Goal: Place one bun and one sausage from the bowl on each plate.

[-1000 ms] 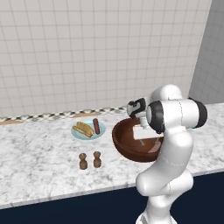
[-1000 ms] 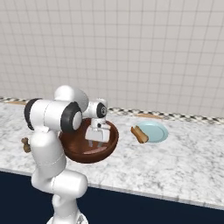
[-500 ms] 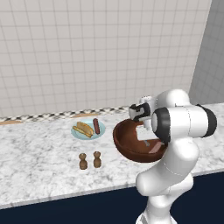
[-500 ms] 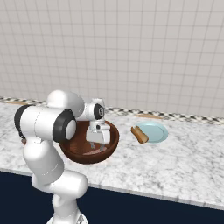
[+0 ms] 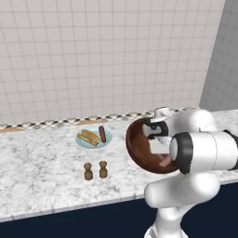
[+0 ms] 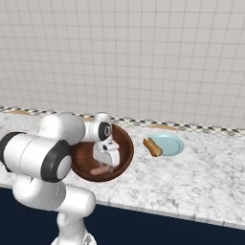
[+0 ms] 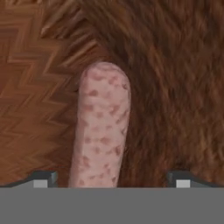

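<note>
Marble counter is seen beneath the bowl point(image 7: 175, 65), where a pale sausage point(image 7: 103, 131) lies ungripped between the gripper's point(image 7: 112, 178) wide-spread fingers point(image 7: 41, 178).

bowl point(image 7: 175, 65): you see glossy dark wood, zigzag grain
sausage point(image 7: 103, 127): smooth, pale, mottled pink skin
desk point(image 5: 42, 176): polished grey-white marble

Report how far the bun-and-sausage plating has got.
Done: left plate holds a bun and sausage. Right plate has just a bun. In hand: the hand, open, is down in the bowl astride the last sausage. Left: carry it to the right plate.
</note>
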